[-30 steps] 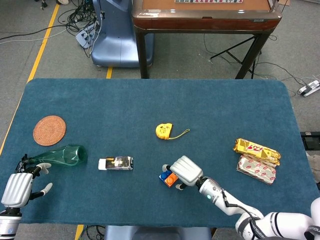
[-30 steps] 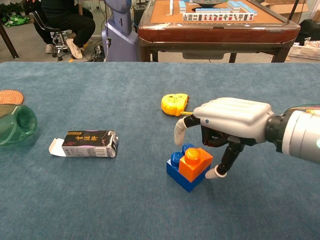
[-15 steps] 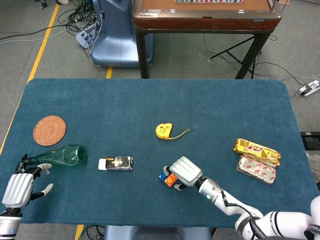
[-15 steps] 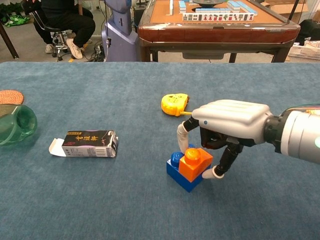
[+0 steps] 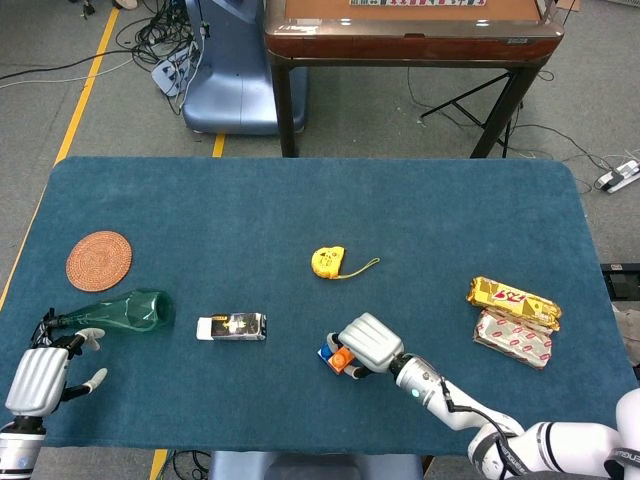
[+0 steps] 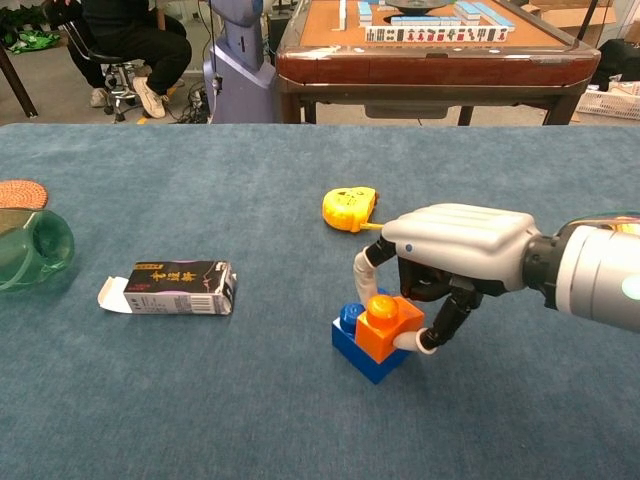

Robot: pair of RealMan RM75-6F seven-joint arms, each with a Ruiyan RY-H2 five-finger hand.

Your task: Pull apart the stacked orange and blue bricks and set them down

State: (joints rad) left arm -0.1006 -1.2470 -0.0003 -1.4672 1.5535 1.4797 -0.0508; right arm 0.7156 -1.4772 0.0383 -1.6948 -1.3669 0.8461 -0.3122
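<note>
The bricks were not yet apart: the orange brick (image 6: 388,327) sat pressed onto the right part of the blue brick (image 6: 358,352), and the pair stood on the bench (image 6: 250,420) at its near middle, with the yellow tape measure (image 6: 348,208) farther back and a small dark carton (image 6: 172,288) well off to the left. As far as could be judged, only the grasp had been made; the pull, and the setting down of both bricks, were left to do. The right hand (image 6: 455,262) arched over the stack from the right, its fingers (image 6: 435,330) pinching the orange brick: one curled in against the brick's near right side, and another came down at its far left edge. The blue brick lay below and left of that grip, and no finger could be seen holding it, so a lift might well carry both bricks up together unless the base were held. The left hand (image 5: 38,376) rested at the near left corner of the bench, well apart from the stack, holding nothing with its fingers loosely apart, just near of a green bottle (image 5: 118,310) lying on its side
</note>
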